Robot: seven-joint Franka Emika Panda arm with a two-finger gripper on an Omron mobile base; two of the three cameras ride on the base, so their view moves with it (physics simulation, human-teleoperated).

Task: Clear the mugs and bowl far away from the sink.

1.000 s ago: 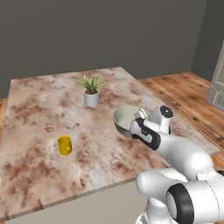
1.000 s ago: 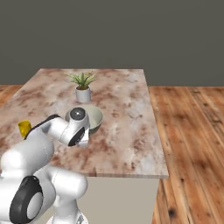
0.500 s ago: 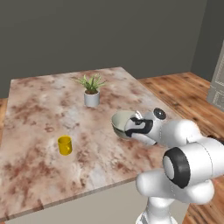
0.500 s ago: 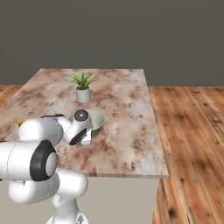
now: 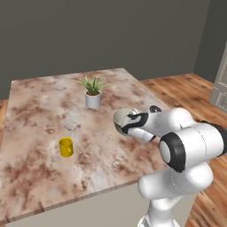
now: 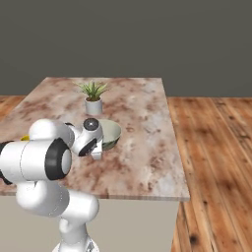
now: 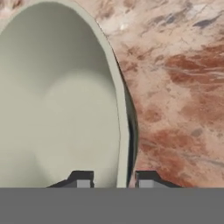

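Here the gripper (image 7: 112,180) straddles the bowl's (image 7: 57,100) rim, its 2 fingertips (image 7: 81,179) slightly apart with small gaps, not clamping, on the counter (image 7: 183,78).

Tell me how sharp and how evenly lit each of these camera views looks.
Left base view: soft, flat light, yellow mug slightly blurred. Right base view: equally soft, bowl faintly shadowed beneath. Hand view: closest, bowl rim between the fingers, blurry marble, no glare.

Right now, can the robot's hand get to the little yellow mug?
Probably yes. The gripper straddles the bowl rim, and the yellow mug stands apart on the counter, nothing between. The plant pot sits off to the side.
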